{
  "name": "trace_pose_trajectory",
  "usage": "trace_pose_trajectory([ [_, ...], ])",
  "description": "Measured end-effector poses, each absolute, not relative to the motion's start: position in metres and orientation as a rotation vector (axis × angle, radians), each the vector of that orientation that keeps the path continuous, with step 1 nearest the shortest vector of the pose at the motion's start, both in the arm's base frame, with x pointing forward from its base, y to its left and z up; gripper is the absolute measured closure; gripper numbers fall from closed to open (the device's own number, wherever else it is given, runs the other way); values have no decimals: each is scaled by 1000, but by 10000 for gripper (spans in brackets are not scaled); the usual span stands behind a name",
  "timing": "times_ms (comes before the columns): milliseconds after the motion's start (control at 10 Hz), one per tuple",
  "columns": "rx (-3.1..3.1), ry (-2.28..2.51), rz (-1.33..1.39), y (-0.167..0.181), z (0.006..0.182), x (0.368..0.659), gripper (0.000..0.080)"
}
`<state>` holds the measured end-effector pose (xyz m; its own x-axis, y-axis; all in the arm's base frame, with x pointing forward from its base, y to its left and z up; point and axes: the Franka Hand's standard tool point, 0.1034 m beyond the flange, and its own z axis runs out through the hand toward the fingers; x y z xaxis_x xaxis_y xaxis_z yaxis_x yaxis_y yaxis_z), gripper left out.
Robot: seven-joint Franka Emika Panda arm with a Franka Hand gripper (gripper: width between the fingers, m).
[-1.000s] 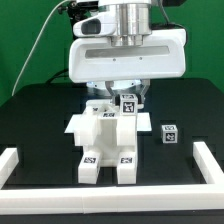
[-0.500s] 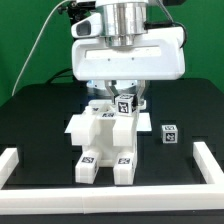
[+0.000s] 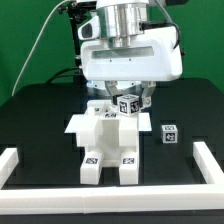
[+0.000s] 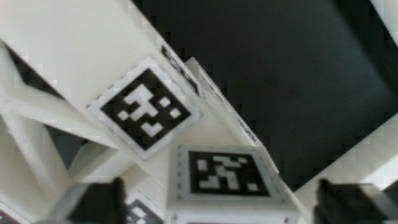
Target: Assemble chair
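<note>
The partly joined white chair point(image 3: 104, 140) stands in the middle of the black table, two blocky legs with tags pointing to the front. My gripper point(image 3: 128, 98) hangs just above its rear right part. It is opening around a small white tagged chair part point(image 3: 127, 104), which sits corner-on against the top of the structure. In the wrist view this part point(image 4: 224, 172) lies between my dark fingers point(image 4: 102, 203), with another tagged white face point(image 4: 146, 103) of the chair beyond it. A loose small white tagged cube point(image 3: 169, 134) lies on the table at the exterior view's right.
A white rail point(image 3: 20, 162) edges the black table on the left, right and front. The arm's wide white body point(image 3: 130, 50) is above the chair. A black cable hangs at the rear left.
The arm has turned in place. The tagged part stayed level but turned corner-on and moved with the gripper. The chair has shifted and turned slightly; the loose cube has not moved.
</note>
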<state>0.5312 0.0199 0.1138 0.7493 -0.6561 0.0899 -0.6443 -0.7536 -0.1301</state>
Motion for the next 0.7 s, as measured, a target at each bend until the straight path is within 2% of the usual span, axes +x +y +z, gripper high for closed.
trace_pose_trajectory([
  [100,-2980,737,-171,20,114,530,183],
  [200,-3029,528,-148,19,116,531,160],
  [300,-3088,258,-132,21,115,529,160],
  [700,-3123,-224,-134,20,115,529,151],
])
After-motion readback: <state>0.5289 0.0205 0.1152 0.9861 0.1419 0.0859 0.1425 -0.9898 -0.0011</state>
